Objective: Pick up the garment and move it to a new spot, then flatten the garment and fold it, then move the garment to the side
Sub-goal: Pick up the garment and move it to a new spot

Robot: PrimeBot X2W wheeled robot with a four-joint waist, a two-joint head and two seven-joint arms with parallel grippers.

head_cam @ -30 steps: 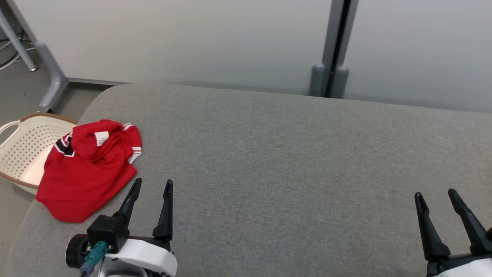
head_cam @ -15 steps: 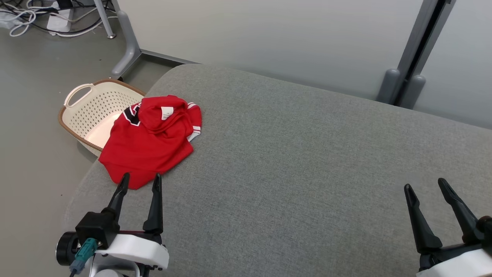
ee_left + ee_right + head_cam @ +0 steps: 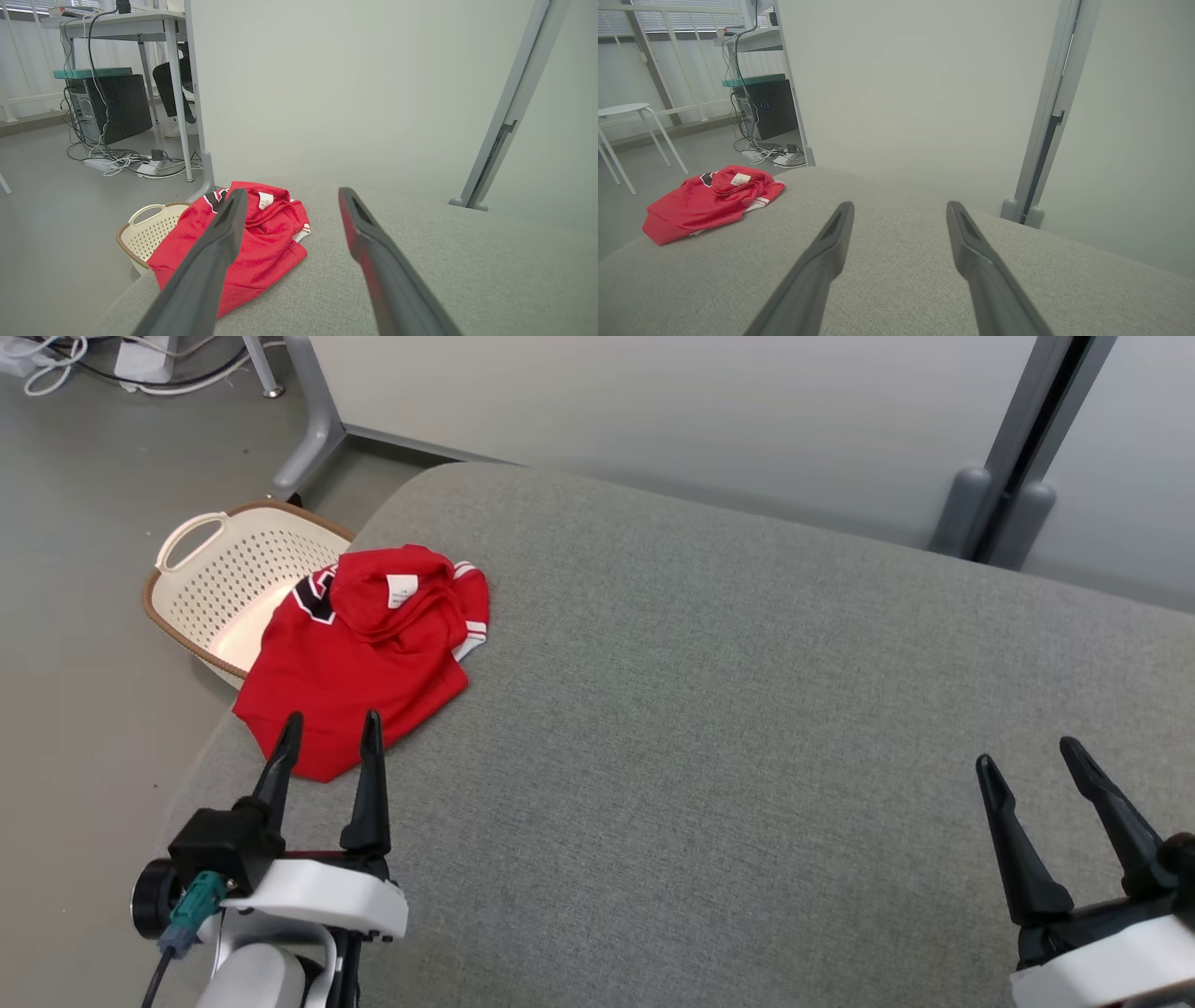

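One crumpled garment (image 3: 359,653) lies diagonally, label end far, hem near

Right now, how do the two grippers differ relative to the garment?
The left gripper points at the red garment; the right gripper faces grey cushion, well away. The left gripper is at the cushion end by the basket; the right gripper is at the other end. Both are open, empty.
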